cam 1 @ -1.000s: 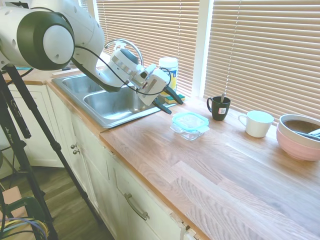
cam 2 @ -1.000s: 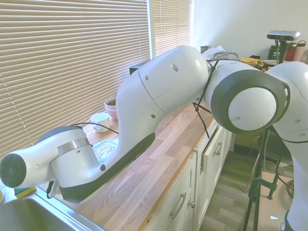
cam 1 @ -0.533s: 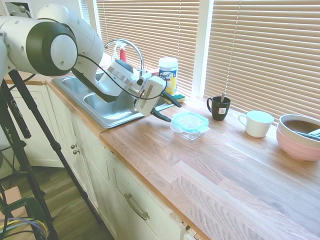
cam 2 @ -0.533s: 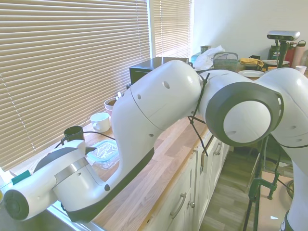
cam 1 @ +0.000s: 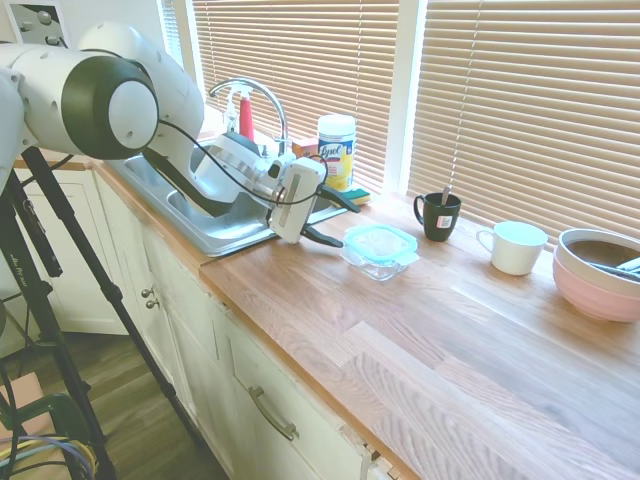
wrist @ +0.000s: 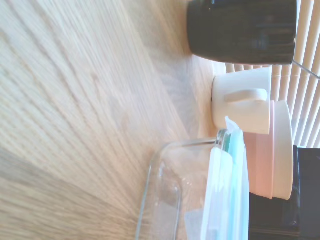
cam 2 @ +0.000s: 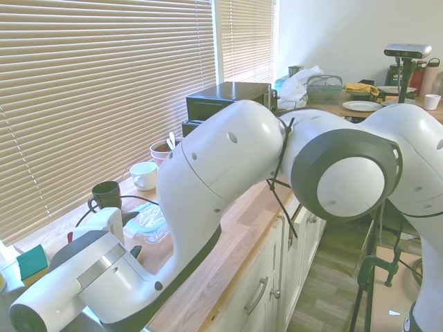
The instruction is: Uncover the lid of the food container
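The food container [cam 1: 379, 257] is a small clear dish on the wooden counter, just right of the sink. The lid [cam 1: 380, 240], with its teal rim, sits on top of it. My gripper [cam 1: 348, 226] is level with the container's left side and points at it, its black fingers spread open, one above the other, with nothing between them. In the second exterior view the gripper [cam 2: 134, 234] is in front of the container [cam 2: 149, 220] and partly hides it. The wrist view shows the glass dish [wrist: 165, 195] and the lid [wrist: 227, 190] edge-on, close up.
A black mug [cam 1: 437, 215] with a spoon, a white mug [cam 1: 515, 247] and a pink bowl [cam 1: 600, 272] stand along the window side to the right. The steel sink [cam 1: 210, 215] with its faucet and a wipes canister [cam 1: 337, 150] lie to the left.
The gripper has come down from above the sink edge towards the counter and turned level, so its open fingers now face the container's left side. The container and lid have not moved.
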You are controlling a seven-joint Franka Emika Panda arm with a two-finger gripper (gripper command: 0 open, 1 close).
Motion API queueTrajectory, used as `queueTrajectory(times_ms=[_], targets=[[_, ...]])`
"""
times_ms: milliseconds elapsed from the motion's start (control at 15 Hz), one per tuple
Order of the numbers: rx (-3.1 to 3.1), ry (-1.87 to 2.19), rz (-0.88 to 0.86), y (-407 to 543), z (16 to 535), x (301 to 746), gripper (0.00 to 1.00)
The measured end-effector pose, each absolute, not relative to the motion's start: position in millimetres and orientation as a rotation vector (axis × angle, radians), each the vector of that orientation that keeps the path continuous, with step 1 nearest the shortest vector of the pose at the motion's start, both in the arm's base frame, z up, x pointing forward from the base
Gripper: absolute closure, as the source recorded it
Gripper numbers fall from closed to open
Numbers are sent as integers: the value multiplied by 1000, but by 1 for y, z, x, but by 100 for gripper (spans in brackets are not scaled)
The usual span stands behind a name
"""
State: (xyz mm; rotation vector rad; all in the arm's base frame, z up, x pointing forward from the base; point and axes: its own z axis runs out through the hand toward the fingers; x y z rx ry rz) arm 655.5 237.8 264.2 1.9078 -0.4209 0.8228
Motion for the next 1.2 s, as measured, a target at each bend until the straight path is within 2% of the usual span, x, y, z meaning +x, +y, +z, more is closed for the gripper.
queueTrajectory(times_ms=[67,133,600,1200], targets=[[1906,-429,833,239,266,660,0],[1904,-437,844,240,267,665,100],[1872,-483,858,226,266,687,100],[1876,-482,864,230,266,689,100]])
